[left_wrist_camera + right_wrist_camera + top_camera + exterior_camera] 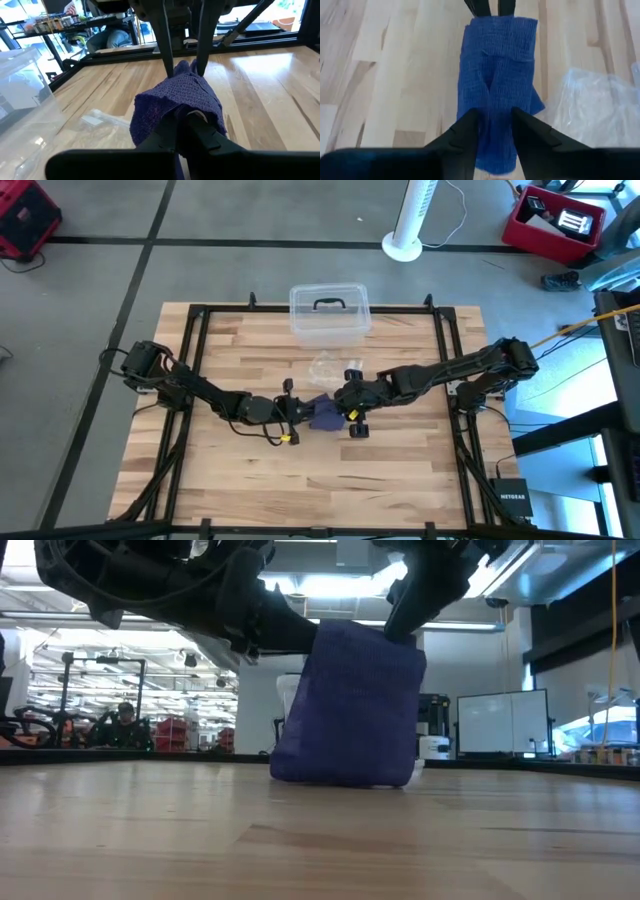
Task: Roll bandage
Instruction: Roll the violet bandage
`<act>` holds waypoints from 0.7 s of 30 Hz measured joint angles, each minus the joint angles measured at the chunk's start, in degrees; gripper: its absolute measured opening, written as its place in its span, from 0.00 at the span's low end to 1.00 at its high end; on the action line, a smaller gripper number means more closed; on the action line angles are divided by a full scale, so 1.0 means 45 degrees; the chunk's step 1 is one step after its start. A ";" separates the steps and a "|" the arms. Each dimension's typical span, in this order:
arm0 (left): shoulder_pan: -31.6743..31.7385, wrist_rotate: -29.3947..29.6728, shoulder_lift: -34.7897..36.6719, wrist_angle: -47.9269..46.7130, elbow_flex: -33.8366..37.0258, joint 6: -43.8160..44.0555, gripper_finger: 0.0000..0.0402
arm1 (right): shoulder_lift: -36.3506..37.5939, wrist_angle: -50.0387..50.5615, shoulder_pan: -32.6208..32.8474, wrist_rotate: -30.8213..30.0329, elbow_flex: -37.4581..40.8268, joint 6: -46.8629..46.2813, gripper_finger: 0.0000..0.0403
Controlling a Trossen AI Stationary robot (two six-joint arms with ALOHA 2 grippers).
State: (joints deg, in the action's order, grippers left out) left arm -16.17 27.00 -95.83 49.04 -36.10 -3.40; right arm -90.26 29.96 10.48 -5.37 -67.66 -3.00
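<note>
Midway | bandage bunched at table centre (partly rolled, loose folds left) | left gripper jaws clamped on one end | right gripper jaws slightly parted astride the other.

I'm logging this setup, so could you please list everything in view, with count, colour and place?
bandage: one, dark blue-purple, table centre, between both grippers, lower edge on the wood
box: one, clear with black handle, far edge of table
bag: one, clear and crinkly, between box and bandage
table: one, light wood with black frame
fan base: one, white, on floor beyond table
bin: one, red, on floor far right
case: one, red, on floor far left
left gripper: shut on bandage, left of centre
right gripper: fingers either side of bandage, right of centre
</note>
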 joint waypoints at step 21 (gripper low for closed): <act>0.0030 -0.0005 0.0010 -0.0181 0.0005 -0.0002 0.02 | 0.1316 0.0634 -0.0029 -0.0608 -0.0777 0.0429 0.01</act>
State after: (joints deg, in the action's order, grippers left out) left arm -16.03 26.98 -95.79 48.22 -36.07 -3.41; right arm -84.34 32.81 10.35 -8.10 -71.16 -1.08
